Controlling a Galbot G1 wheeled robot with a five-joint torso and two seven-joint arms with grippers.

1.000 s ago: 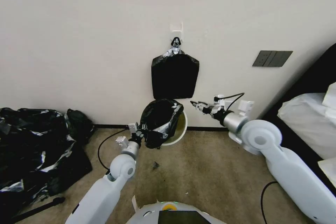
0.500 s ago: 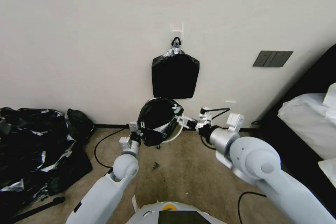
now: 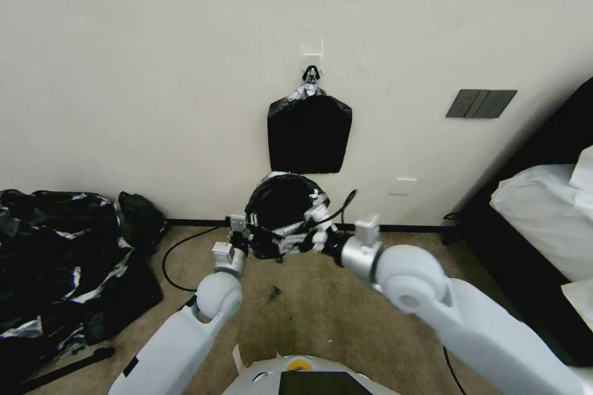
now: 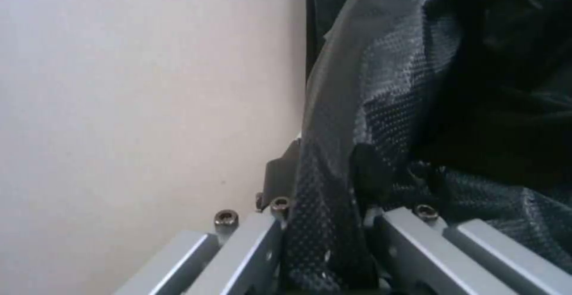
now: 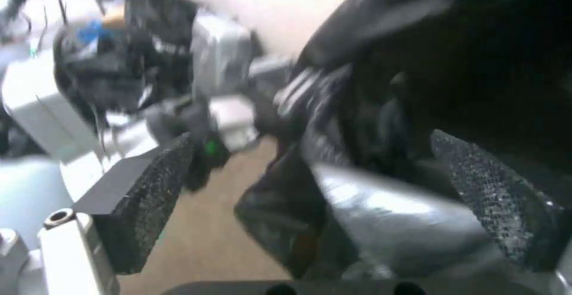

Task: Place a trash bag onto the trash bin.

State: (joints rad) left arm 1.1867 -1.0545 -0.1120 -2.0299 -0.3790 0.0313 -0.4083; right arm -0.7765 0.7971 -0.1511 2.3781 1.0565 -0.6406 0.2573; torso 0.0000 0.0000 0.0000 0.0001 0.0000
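Bag [image 3: 281, 210] film is already pinched between the left gripper [image 4: 325, 196] jaws, a fold of dotted black plastic running up from between them and ballooning beyond. The right gripper [image 5: 334, 192] stands with its jaws apart, its two textured pads straddling a bulge of the same film without pressing on it, on the side of the bag opposite the left one.

To do this step well, I judge the right jaws should close on a single edge of the mouth rather than a thick bunch, so that both grippers hold opposite lips and can draw the opening wide before stretching it over the rim. The left hold should be kept firm and the pull gentle; the film looks thin and likely to slip or tear.

The trash bag is glossy black, crumpled, with pale grey sheen along its folds and a fine dimpled texture close up. In the head view it is bunched between the two grippers, low by the wall. The trash bin shows, if at all, as a pale sliver at the bag's top; I cannot be sure.
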